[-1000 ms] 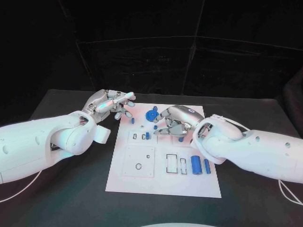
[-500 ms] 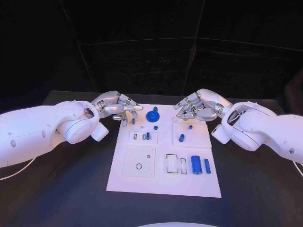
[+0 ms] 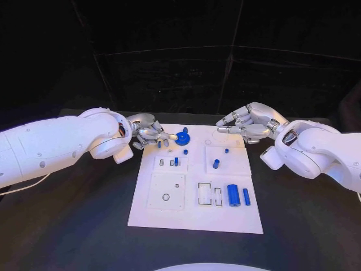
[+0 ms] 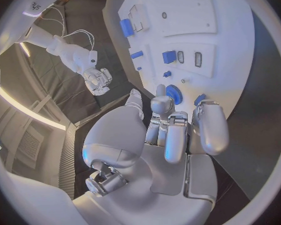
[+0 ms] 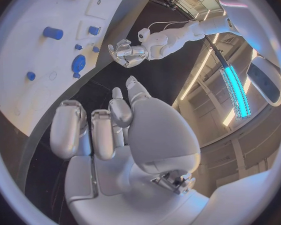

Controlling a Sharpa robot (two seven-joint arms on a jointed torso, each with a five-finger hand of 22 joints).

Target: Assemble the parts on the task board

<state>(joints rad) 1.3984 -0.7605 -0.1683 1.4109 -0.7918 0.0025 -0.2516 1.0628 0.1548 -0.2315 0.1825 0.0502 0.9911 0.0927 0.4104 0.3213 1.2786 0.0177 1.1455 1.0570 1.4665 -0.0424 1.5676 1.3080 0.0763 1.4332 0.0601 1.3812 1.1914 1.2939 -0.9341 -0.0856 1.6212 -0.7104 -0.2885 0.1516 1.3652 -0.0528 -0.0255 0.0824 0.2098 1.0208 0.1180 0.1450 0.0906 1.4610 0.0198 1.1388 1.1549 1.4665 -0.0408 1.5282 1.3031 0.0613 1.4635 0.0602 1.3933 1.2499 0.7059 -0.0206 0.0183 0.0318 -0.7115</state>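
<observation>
The white task board [image 3: 168, 212] lies in the middle of the table. A blue gear [image 3: 182, 139] stands near its far edge, also seen as the gear [image 4: 173, 93] and the gear [image 5: 78, 63]. My left hand [image 3: 150, 134] is just left of the gear, one fingertip reaching its rim, with nothing held; the wrist view shows this hand [image 4: 172, 130] with fingers stretched toward the gear. My right hand [image 3: 249, 125] hovers by the board's far right corner, fingers apart and empty, as the hand [image 5: 109, 130] also shows. Small blue pegs [image 3: 215, 164] stand mid-board.
A thick blue cylinder [image 3: 233, 195] and a thin blue pin [image 3: 246, 197] lie side by side at the board's right, next to rectangular slots [image 3: 205, 194]. A square plate with an oval hole [image 3: 166, 197] sits at the board's left. Black table surrounds the board.
My right hand has lifted from the board's middle and drawn back to its far right corner. My left hand has come down and to the right, closer to the gear.
</observation>
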